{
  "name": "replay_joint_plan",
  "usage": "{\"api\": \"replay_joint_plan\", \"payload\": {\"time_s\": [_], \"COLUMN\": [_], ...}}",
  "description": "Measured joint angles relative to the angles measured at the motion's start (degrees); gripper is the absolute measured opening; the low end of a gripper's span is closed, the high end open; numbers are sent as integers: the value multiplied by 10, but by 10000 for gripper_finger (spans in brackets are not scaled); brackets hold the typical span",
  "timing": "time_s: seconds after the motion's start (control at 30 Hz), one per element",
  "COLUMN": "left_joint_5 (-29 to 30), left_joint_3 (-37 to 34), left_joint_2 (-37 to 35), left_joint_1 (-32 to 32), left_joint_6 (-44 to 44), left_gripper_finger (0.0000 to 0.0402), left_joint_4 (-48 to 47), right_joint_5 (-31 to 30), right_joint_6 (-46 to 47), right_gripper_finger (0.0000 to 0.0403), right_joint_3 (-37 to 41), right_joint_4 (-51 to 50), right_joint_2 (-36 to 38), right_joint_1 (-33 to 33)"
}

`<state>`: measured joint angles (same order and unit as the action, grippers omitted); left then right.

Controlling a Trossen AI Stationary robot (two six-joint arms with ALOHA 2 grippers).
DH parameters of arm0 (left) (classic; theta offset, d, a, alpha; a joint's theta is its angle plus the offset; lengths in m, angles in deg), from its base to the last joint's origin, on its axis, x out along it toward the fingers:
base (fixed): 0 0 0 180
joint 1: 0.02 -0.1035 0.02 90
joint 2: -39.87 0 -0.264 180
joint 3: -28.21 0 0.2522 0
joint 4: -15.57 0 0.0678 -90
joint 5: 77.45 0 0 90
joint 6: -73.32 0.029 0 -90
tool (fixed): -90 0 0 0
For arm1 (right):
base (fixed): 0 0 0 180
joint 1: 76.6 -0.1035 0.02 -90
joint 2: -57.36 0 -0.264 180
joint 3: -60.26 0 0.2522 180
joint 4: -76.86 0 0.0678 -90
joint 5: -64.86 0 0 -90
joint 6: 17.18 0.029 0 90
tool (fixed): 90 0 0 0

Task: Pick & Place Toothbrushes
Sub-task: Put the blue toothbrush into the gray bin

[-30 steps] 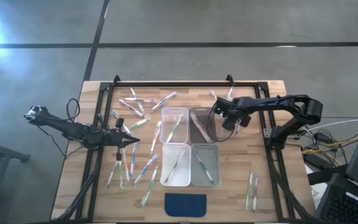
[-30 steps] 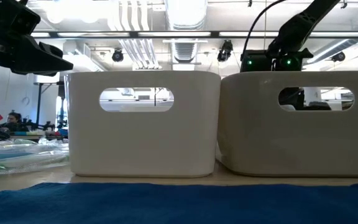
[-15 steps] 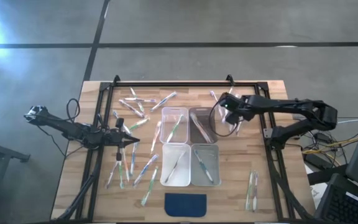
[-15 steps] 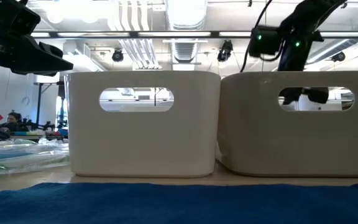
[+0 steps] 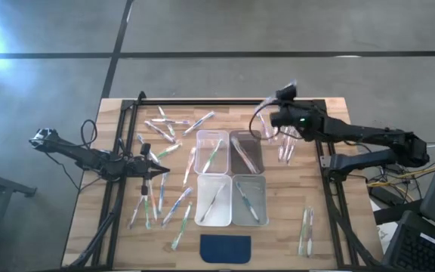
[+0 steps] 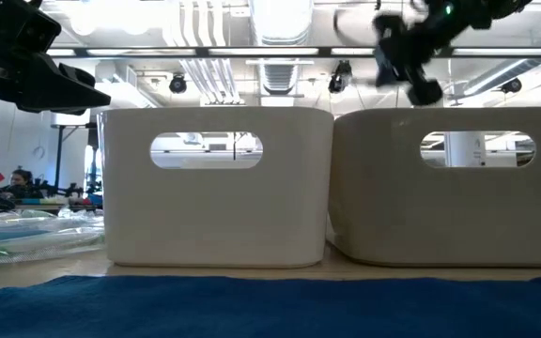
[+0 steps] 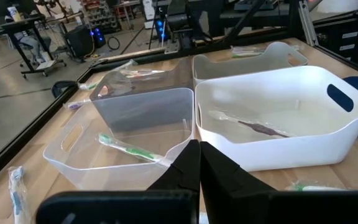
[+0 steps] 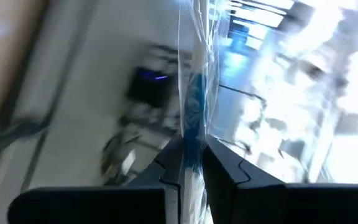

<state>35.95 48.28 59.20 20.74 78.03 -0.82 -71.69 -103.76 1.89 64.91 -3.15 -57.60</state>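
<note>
Clear bins [image 5: 231, 178] held few toothbrushes [image 5: 165, 200]; most lay on the tabletop [image 5: 278, 227]. My right end effector [image 8: 191, 158] gripped one wrapped toothbrush [image 8: 194, 106]; the left end effector [image 7: 197, 168] was clenched, empty.

Robotics lab or workshop: concrete floor [image 5: 225, 30], wooden desk [image 5: 331, 227] in black frame, ceiling ducts [image 6: 285, 19], equipment benches [image 7: 30, 28] behind.

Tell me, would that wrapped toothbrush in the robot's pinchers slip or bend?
The toothbrush sits in shiny, crinkly wrap, so it probably slips easily. The right tool pinches only the middle, yet it stands straight, so it seems stiff and light.
</note>
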Motion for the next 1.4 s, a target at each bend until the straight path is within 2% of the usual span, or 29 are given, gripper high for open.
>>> {"api": "replay_joint_plan", "payload": {"time_s": [0.1,0.23,0.37,0.57,0.8,0.9,1.1,1.23,1.4], "left_joint_5": [0,0,0,0,0,0,0,0,0], "left_joint_3": [0,0,0,0,0,0,0,0,0], "left_joint_2": [0,0,0,0,0,0,0,0,0], "left_joint_1": [0,0,0,0,0,0,0,0,0], "left_joint_6": [0,0,0,0,0,0,0,0,0], "left_gripper_finger": [5,5,5,5,5,5,5,5,5], "left_joint_4": [0,0,0,0,0,0,0,0,0], "right_joint_5": [32,136,234,356,428,436,436,436,436], "right_joint_6": [0,9,71,222,502,606,750,798,820], "right_gripper_finger": [30,30,31,31,32,32,32,31,30], "right_joint_3": [0,0,0,-13,-89,-139,-270,-354,-434], "right_joint_4": [116,244,342,404,401,348,131,-6,-117], "right_joint_2": [16,32,33,28,-11,-32,-86,-131,-180], "right_joint_1": [0,0,0,0,0,0,0,-8,-40]}}
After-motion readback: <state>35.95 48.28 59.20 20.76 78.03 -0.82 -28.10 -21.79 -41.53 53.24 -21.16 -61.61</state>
